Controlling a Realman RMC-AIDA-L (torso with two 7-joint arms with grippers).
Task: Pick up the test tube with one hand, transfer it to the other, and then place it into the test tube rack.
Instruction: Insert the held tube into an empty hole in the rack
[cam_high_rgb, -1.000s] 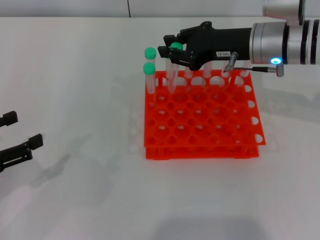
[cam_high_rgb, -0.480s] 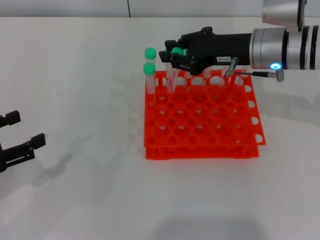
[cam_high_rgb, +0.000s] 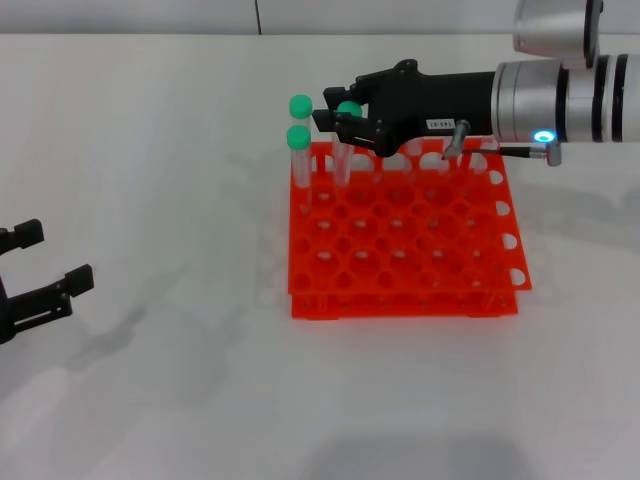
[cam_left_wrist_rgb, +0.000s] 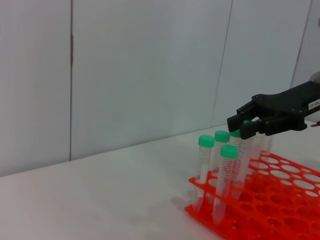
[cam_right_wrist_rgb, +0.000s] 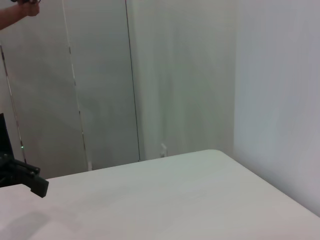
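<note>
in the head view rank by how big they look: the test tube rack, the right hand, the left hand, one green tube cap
1. test tube rack, by far the largest.
2. right hand over the rack's far edge, around a green-capped test tube.
3. left hand, cut off by the frame edge, so this place is unsure.
4. green tube cap.

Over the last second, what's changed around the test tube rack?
The right gripper, shut on the test tube, has barely moved over the rack's far row. The left gripper edged a little farther into view at the table's near left. The test tube rack and two standing tubes stayed put.
</note>
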